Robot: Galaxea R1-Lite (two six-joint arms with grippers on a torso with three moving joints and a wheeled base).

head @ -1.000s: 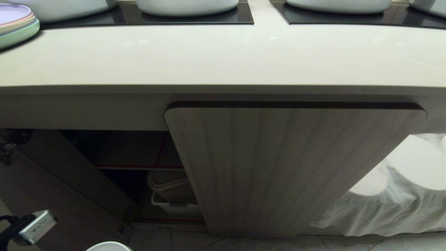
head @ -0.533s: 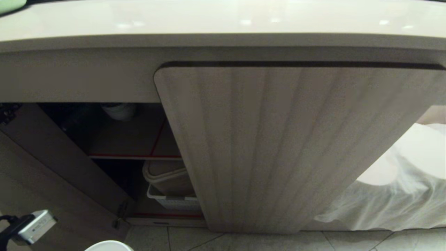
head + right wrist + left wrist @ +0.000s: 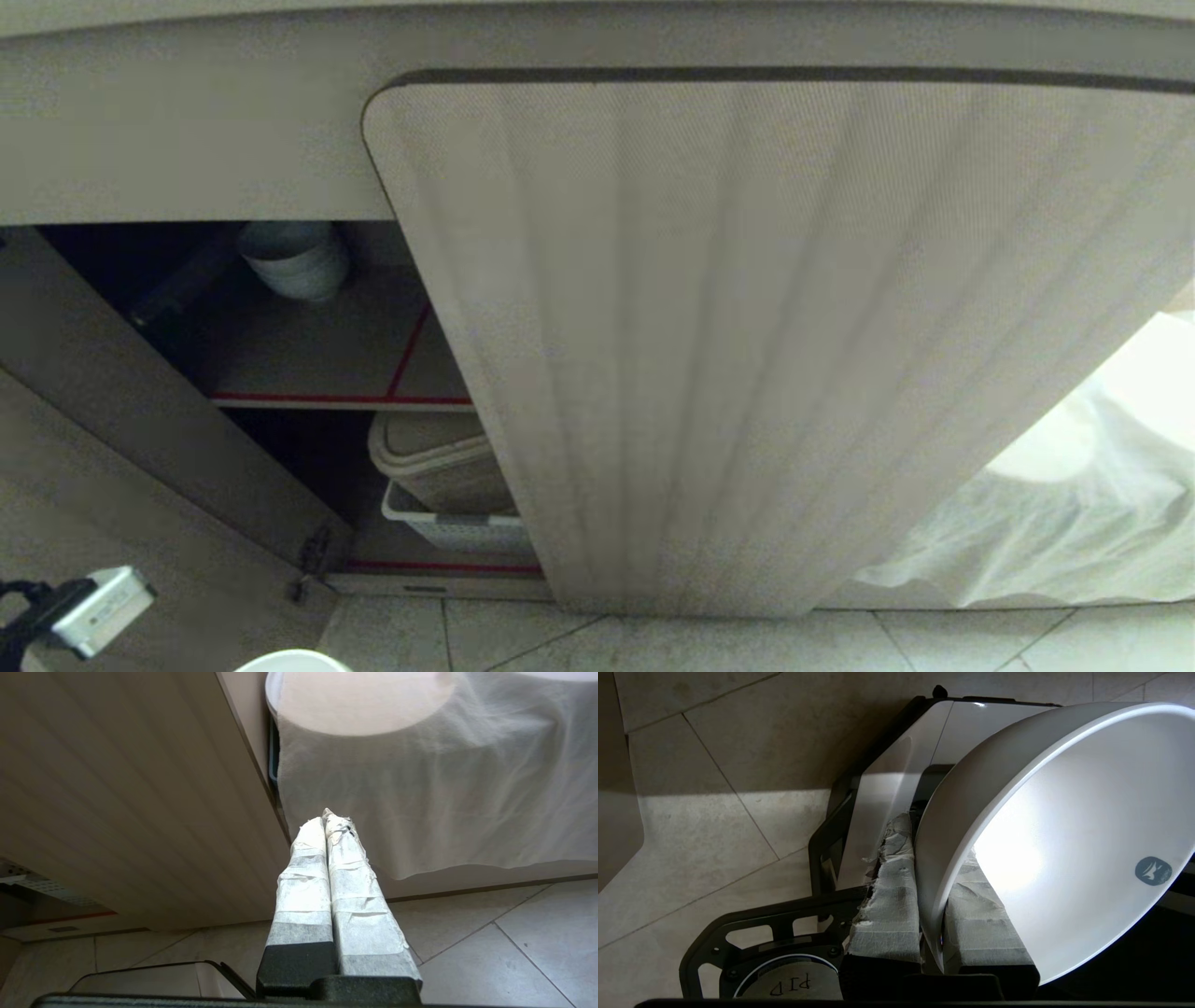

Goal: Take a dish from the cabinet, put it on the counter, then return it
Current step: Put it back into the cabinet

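The big pale beige fluted cabinet (image 3: 747,327) door is hiding most shelves. A white cloth (image 3: 1055,532) is hanging on the right. The left gripper (image 3: 931,905) is pinching the small white bowl (image 3: 1064,835) by its rim, low at near left. The right gripper (image 3: 327,826) is closed, holding nothing.

Black gripper (image 3: 329,819) frames, white-taped fingers (image 3: 889,896).

A beige lidded bin (image 3: 437,459) sits in a white basket (image 3: 455,528) (white cloth (image 3: 1055,532) drapes rightward).
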